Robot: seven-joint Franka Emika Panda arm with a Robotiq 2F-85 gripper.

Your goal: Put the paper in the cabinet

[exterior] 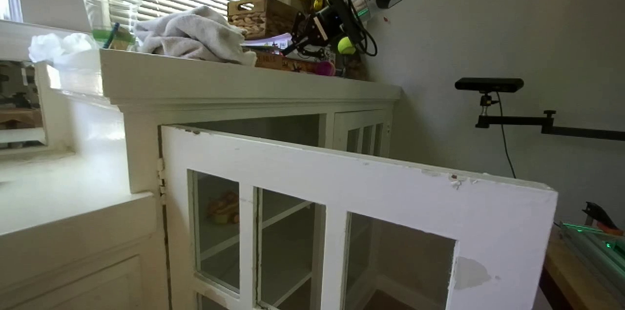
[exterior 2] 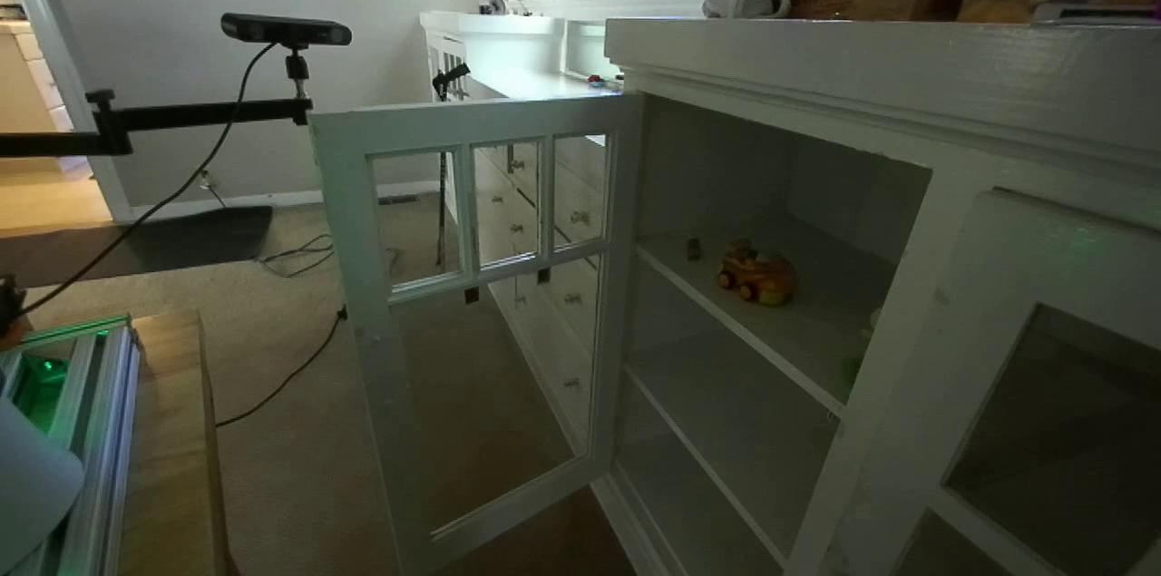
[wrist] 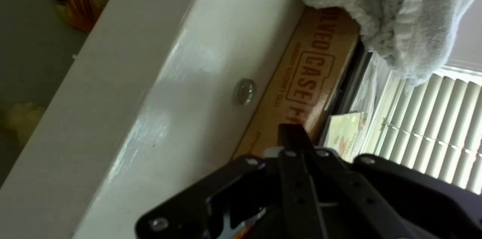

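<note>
The white cabinet shows in both exterior views [exterior: 254, 83] [exterior 2: 771, 59]; its glass-paned door [exterior: 508, 222] stands wide open, and it also shows in an exterior view [exterior 2: 349, 141]. The shelves inside are exposed. My gripper [wrist: 295, 130] is shut, its fingers together with nothing visible between them. It is above the cabinet top, over the brown "case files" box [wrist: 308, 77]; it also shows in an exterior view [exterior: 285, 51]. A pale yellow paper-like sheet [wrist: 343, 131] is behind that box, just beyond the fingertips. I cannot tell whether it is the task's paper.
A grey towel [exterior: 195, 34], a plastic cup [exterior: 110, 12] and a woven basket [exterior: 263, 17] stand on the cabinet top. An orange toy car [exterior 2: 760, 275] is on the upper shelf. The cabinet's other door [exterior 2: 1043, 358] is shut. A camera on a bracket [exterior: 488, 85] stands beyond the open door.
</note>
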